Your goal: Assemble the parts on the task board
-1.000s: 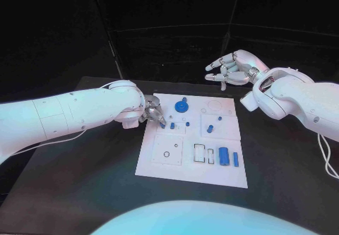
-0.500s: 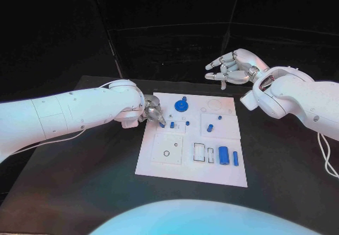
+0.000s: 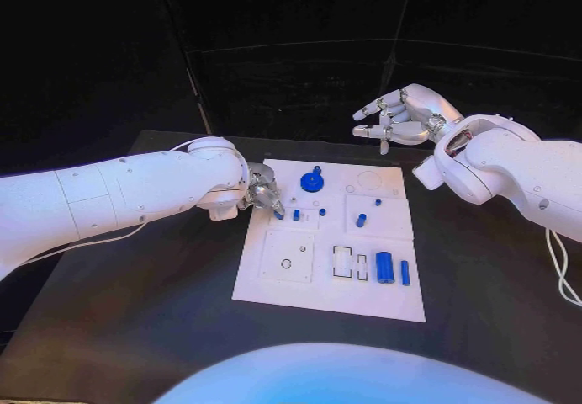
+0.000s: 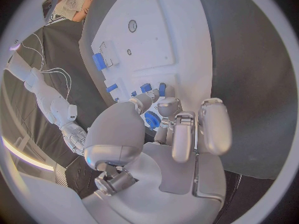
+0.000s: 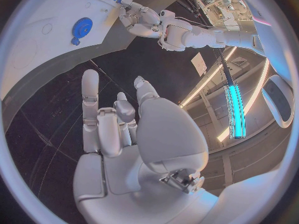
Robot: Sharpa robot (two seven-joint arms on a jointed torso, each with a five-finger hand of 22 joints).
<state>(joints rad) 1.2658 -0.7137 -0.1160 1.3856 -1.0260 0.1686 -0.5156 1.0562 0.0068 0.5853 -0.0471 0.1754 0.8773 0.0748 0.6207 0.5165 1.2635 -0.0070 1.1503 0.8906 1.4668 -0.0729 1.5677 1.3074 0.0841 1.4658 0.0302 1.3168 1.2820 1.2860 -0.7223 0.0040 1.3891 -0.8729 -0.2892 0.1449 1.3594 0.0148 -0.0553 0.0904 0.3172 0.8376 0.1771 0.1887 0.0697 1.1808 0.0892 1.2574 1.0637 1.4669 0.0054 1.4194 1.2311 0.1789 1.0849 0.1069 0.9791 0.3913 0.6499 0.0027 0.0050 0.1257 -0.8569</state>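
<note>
The white task board (image 3: pixel 364 295) lies mid-table. On it are a blue gear (image 3: pixel 312 181), small blue pegs (image 3: pixel 295 215), a taller peg (image 3: pixel 360 220), a blue cylinder (image 3: pixel 384 268) and a thin blue bar (image 3: pixel 404 273). My left hand (image 3: pixel 261 198) is low over the board's far left edge, fingers curled, with its fingertips (image 4: pixel 167 104) against a small blue peg (image 3: pixel 277 215); the frames do not show whether it pinches the peg. My right hand (image 3: pixel 400 118) hangs raised beyond the board's far right corner, fingers apart and holding nothing.
The board carries empty outlines: a ring (image 3: pixel 285 264), rectangular slots (image 3: pixel 342 262) and a round recess (image 3: pixel 367 179). Black table (image 3: pixel 145 320) surrounds it on all sides. In the right wrist view the gear (image 5: pixel 81 27) and my left hand (image 5: pixel 146 22) lie far off.
My right hand has held still while staying raised. The left hand and the parts have not moved.
</note>
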